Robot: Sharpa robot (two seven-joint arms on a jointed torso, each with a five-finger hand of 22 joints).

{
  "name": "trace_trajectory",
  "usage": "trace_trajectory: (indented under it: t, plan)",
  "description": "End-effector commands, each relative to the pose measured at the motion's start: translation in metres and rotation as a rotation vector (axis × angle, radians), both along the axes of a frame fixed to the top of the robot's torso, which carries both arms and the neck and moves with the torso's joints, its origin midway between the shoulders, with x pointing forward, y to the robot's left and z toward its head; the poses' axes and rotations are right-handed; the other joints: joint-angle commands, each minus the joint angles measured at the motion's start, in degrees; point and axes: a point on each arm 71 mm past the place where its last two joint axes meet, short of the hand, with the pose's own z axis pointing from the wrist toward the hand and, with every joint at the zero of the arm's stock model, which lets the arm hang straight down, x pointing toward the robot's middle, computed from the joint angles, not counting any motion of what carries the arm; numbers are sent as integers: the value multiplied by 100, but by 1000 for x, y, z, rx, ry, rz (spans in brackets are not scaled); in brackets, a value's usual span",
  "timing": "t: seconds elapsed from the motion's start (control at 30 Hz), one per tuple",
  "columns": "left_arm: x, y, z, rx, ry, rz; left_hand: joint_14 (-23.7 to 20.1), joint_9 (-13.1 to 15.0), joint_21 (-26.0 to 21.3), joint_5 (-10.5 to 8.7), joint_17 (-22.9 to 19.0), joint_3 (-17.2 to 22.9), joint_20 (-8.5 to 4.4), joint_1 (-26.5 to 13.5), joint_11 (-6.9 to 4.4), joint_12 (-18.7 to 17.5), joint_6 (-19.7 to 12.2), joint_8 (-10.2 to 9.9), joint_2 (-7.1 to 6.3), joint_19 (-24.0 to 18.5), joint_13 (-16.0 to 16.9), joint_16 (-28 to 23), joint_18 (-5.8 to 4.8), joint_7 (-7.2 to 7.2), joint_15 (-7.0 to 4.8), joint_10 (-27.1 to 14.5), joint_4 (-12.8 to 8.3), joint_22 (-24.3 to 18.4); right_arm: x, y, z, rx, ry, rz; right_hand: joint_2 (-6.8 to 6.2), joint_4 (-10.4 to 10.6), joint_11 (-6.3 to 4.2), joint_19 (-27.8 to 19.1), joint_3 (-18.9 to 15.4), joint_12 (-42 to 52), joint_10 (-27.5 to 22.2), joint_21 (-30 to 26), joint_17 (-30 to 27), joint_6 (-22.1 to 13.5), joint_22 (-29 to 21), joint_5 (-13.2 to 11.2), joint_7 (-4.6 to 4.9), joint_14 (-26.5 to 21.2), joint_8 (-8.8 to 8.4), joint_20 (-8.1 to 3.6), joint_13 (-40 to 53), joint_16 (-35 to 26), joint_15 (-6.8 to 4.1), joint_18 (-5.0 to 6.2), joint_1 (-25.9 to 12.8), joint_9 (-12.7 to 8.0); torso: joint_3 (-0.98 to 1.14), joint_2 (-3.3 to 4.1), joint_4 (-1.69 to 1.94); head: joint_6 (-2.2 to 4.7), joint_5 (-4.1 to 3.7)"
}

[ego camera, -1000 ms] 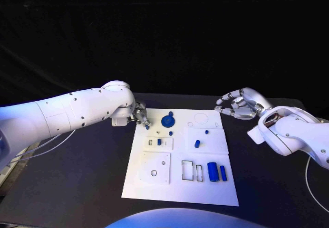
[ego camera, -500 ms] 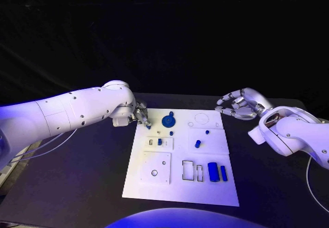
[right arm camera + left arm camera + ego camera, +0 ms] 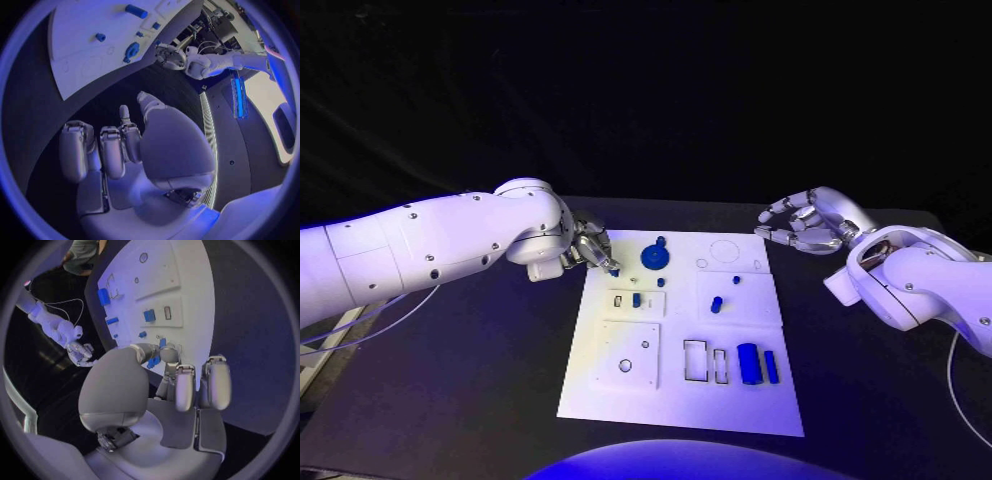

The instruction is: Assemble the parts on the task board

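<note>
The task board (image 3: 678, 400) lies mid-table, with blue parts across its upper and lower-right sections. At its ten o'clock corner the left hand (image 3: 590, 249) pinches a small blue part (image 3: 154, 361) between its fingertips. At two o'clock, off the board, the right hand (image 3: 800, 225) hovers with fingers curled, holding nothing.

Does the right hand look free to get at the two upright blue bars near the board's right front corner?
Probably yes. The right hand hovers empty off the task board, beyond its far right corner; nothing stands between it and the blue bars.
</note>
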Motion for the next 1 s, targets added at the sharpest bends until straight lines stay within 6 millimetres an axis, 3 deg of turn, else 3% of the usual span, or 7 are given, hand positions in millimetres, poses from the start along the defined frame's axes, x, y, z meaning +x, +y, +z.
trace_trajectory:
  t: [0.03,0.37,0.6,0.73,1.0]
  plan:
    - [-7,-1,1,-57,-44,32,485,146,27,-13,1091,994,5,-22,2,11,67,36,-47,46,-7,-4,-16,-25,-36,49,-957,325,0,0,-1,-8,5,9,11,35,-24,14,-1,-24,-9,-18,900,-27,873,-27,-5,463,21,-53,606,-23,-24,77,-23,7,-4,-4,10,-10,0]
    - [-29,-2,-8,-54,-79,6,500,147,98,26,1139,1231,-23,-163,-35,52,159,98,-173,135,50,23,-44,-64,-69,157,-1077,452,0,-1,-2,-9,4,6,9,39,-25,16,-4,-29,-13,-15,900,-28,876,-27,-5,463,22,-53,600,-23,-24,76,-25,7,0,-31,53,-55,10]
    - [-36,-7,-16,-41,-86,-18,505,147,117,48,1157,1318,-36,-218,-51,106,204,121,-231,156,137,33,-51,-80,-83,214,-1131,484,0,-1,-3,-11,4,6,9,39,-25,16,-4,-29,-13,-15,900,-28,876,-27,-5,463,22,-53,600,-23,-24,76,-25,7,0,-27,46,-69,27]
    - [-39,-11,-19,-35,-87,-35,506,146,118,53,1159,1339,-40,-230,-55,113,214,126,-246,156,148,34,-51,-84,-87,224,-1146,484,-1,-2,-3,-12,4,6,9,39,-25,16,-4,-29,-13,-15,900,-28,876,-27,-5,463,22,-53,600,-23,-24,76,-25,7,-2,-21,50,-79,-17]
    - [-40,-17,-21,-7,-97,-68,512,145,135,80,1182,1412,-52,-278,-68,124,251,142,-288,177,168,46,-58,-96,-98,259,-1189,516,-1,-1,-4,-12,5,7,8,50,-25,18,-10,-28,-12,-15,898,-31,877,-21,-6,462,26,-54,601,-24,-25,76,-25,7,3,-18,41,-92,7]
